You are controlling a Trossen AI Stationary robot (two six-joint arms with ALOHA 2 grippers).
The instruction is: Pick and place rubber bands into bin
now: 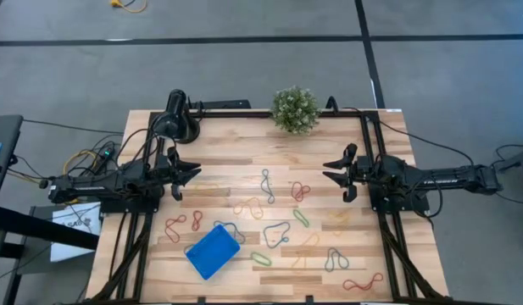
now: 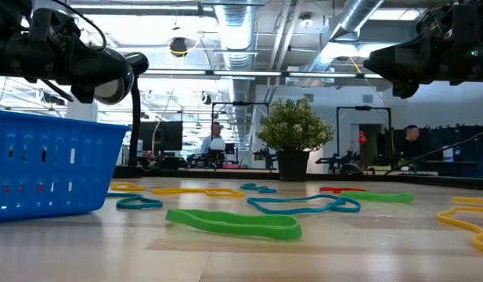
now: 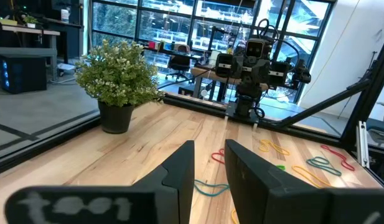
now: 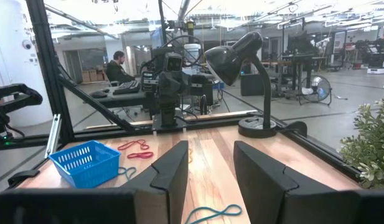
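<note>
Many rubber bands lie flat and scattered over the wooden table: red (image 1: pixel 175 224), grey-blue (image 1: pixel 276 235), green (image 1: pixel 301 218), orange (image 1: pixel 248 207) and yellow (image 1: pixel 337 219). The low view shows a green band (image 2: pixel 233 223) close by. The blue bin (image 1: pixel 213 251) stands on the table near its front edge, left of the middle, and is also seen in the right wrist view (image 4: pixel 86 162). My left gripper (image 1: pixel 191 175) hovers open at the table's left side, pointing level across the table (image 3: pixel 210 146). My right gripper (image 1: pixel 331 172) hovers open at the right side, facing it (image 4: pixel 210 149). Neither holds anything.
A potted plant (image 1: pixel 295 108) stands at the middle of the far edge, and a black desk lamp (image 1: pixel 176 119) at the far left corner. Black frame rails (image 1: pixel 371 152) run along the table's sides. Cables (image 1: pixel 83 157) hang off the left.
</note>
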